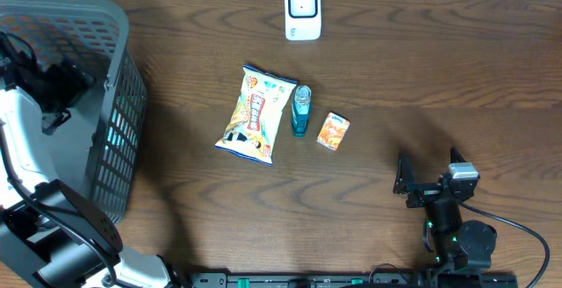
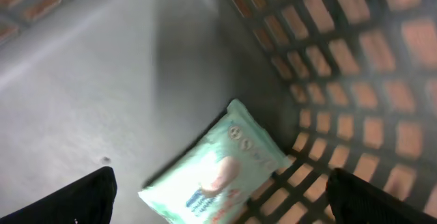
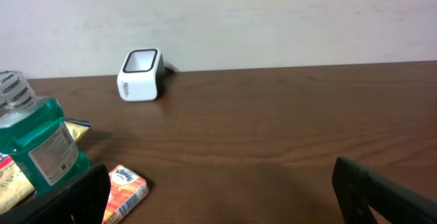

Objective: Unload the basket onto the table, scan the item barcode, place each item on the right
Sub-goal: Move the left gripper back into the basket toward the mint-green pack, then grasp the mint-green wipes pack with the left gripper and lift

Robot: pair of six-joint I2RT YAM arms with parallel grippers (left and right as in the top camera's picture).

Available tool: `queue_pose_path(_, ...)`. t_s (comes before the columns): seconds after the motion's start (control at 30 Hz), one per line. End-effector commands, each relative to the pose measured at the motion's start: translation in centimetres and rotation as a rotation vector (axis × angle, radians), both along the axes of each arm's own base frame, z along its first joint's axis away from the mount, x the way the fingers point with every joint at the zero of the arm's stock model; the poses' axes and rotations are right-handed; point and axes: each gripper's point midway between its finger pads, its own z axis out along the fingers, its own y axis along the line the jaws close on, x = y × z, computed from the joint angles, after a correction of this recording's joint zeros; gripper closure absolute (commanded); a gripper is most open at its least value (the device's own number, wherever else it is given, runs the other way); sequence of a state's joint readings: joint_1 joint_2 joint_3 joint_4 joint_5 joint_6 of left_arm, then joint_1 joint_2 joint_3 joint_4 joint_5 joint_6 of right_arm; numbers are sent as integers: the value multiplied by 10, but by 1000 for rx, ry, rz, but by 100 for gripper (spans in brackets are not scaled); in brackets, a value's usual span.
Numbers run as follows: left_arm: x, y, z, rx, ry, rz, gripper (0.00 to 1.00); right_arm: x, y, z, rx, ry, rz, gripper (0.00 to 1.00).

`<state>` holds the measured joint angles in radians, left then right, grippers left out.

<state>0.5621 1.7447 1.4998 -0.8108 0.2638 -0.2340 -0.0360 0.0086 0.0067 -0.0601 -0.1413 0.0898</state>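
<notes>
now, step: left gripper (image 2: 222,190) released above packet (image 2: 218,162) in basket (image 1: 114,77)
right gripper (image 3: 218,173): released, idle
next: grasp packet, face scanner (image 1: 303,10)

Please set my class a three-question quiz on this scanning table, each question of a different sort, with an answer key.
1. True or false: the white scanner stands near the table's far edge, apart from the items.
2. What lies between the snack bag and the small orange box? A) a blue-green bottle B) a mug C) scissors
3. Fill in: the left gripper hangs open inside the ___, over a pale green packet.

Key: 1 true; 2 A; 3 basket.
</notes>
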Motion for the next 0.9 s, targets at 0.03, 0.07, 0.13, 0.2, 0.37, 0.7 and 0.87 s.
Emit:
queue_pose_path(0.03,-9,-6,-12,117,47,-307,2,0,-1,-1,-9,2,-4,1)
queue_pose_path(0.07,-10,-6,-14,130,54,-344,2,0,-1,-1,-9,2,-4,1)
queue_pose_path(0.13,-12,-8,-19,143,64,-391,2,0,-1,-1,-9,2,-4,2)
queue_pose_path(0.2,-14,-9,-25,145,76,-420,2,0,-1,-1,-9,2,-4,1)
queue_pose_path(0.37,-17,-10,-38,135,87,-425,2,0,-1,-1,-9,2,-4,1)
queue_pose_path(0.7,-19,-17,-76,43,147,-441,2,0,-1,-1,-9,2,-4,1)
queue_pose_path(0.87,-17,-30,-106,-73,157,-463,2,0,-1,-1,-9,2,-4,1)
